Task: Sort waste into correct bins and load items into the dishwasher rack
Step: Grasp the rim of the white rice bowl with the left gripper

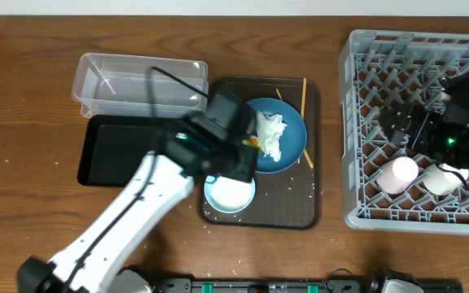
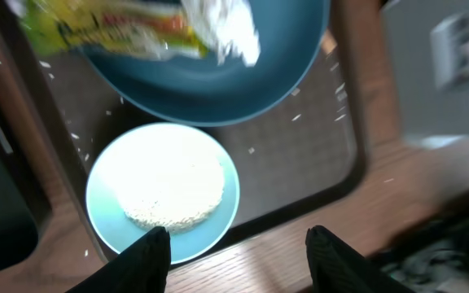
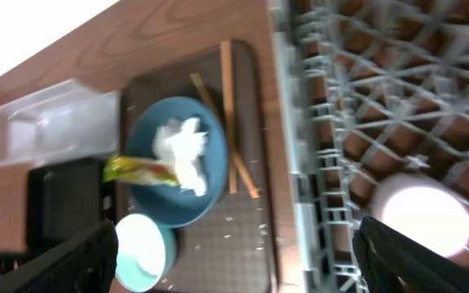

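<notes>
The dark blue dish (image 1: pixel 293 122) on the brown serving tray holds the crumpled white napkin (image 1: pixel 271 134) and the yellow-green wrapper (image 2: pixel 112 32). The light blue bowl (image 1: pixel 230 195) with white rice (image 2: pixel 169 191) sits in front of it. My left gripper (image 2: pixel 238 248) is open and empty above the bowl's far edge. Chopsticks (image 1: pixel 304 102) lie beside the dish. The pink cup (image 1: pixel 399 174) and the whitish cup (image 1: pixel 442 180) sit in the grey dishwasher rack (image 1: pixel 365 216). My right gripper (image 3: pixel 234 260) is open and empty over the rack's left edge. The clear tub (image 1: pixel 120 81) and the black tray (image 1: pixel 108 150) are at the left.
The brown serving tray (image 1: pixel 300 216) lies between the bins and the rack. Loose rice grains (image 1: pixel 218 218) are scattered on it and on the wooden table in front. My left arm crosses the table's front left.
</notes>
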`<action>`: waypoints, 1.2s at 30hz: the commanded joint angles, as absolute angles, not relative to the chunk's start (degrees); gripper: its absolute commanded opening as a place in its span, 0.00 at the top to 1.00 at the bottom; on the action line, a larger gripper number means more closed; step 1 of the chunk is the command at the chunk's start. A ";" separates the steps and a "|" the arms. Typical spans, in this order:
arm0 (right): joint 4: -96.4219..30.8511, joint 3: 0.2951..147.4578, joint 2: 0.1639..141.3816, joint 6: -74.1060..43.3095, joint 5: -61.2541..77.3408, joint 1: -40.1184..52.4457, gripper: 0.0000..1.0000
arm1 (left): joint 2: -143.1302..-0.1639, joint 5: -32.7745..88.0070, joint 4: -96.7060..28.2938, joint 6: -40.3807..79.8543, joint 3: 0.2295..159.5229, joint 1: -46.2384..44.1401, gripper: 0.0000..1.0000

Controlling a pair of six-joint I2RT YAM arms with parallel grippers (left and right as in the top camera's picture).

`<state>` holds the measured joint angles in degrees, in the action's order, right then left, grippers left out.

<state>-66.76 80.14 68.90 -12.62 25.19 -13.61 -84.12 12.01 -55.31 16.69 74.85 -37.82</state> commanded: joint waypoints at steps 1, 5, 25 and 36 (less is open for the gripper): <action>-66.87 80.58 69.01 -15.42 21.21 -12.45 0.09 | -88.95 5.28 -54.22 17.52 72.12 -42.00 0.44; -66.98 80.58 69.01 -15.42 21.21 -12.45 0.08 | -96.01 -1.37 -51.92 18.13 71.37 -45.34 0.44; -68.12 80.58 68.99 -15.40 20.99 -12.45 0.07 | -108.12 4.93 -45.91 21.74 71.37 -46.09 0.78; -68.38 80.58 69.01 -15.38 20.97 -12.45 0.07 | -104.60 6.66 -46.24 21.74 71.55 -46.04 0.94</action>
<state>-68.18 80.14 68.97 -14.70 21.02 -13.58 -107.20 4.54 -46.44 22.06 71.66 -45.98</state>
